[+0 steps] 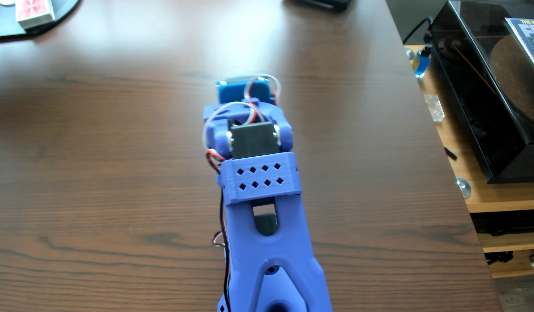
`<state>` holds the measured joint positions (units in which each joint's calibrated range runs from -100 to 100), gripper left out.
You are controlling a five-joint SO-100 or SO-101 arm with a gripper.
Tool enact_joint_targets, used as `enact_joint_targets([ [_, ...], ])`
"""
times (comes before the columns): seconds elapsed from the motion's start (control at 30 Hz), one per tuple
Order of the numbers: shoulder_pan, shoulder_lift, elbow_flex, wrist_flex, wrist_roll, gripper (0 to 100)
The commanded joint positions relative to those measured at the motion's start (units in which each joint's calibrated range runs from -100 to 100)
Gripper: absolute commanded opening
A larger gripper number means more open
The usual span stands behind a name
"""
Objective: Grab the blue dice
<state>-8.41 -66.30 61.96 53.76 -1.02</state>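
Your view looks down the back of the periwinkle-blue arm [268, 228], which reaches from 6 o'clock up toward the middle of the dark wood-grain tabletop [109, 168]. A black servo [253, 139] sits in the wrist bracket, with red, white and black wires looping around it. Beyond it, toward 12 o'clock, you see only the bright blue back of the hand [244, 90]; its fingers point away and down, hidden by the wrist, so you cannot tell whether it is wide, narrow or holding anything. The blue dice does not show anywhere on the visible tabletop; if it lies under the hand, the arm hides it. At about 10 o'clock a red-backed card box [34, 10] rests on a dark mat. At about 2 o'clock, off the tabletop's edge, a black turntable [484, 105] with a clear lid stands on a wooden shelf.
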Motion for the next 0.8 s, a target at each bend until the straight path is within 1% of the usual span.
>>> enact_joint_targets([
  [0.0,-1.9,-1.1,-7.2,1.3,-0.3,2],
  [0.47,-1.9,-0.7,-6.9,1.9,0.0,2],
  [0.53,-1.9,-0.5,-6.4,2.0,0.0,5],
  [0.7,-1.9,-0.9,-4.9,2.0,0.1,18],
  [0.77,-2.2,-1.0,-4.8,2.0,0.1,19],
])
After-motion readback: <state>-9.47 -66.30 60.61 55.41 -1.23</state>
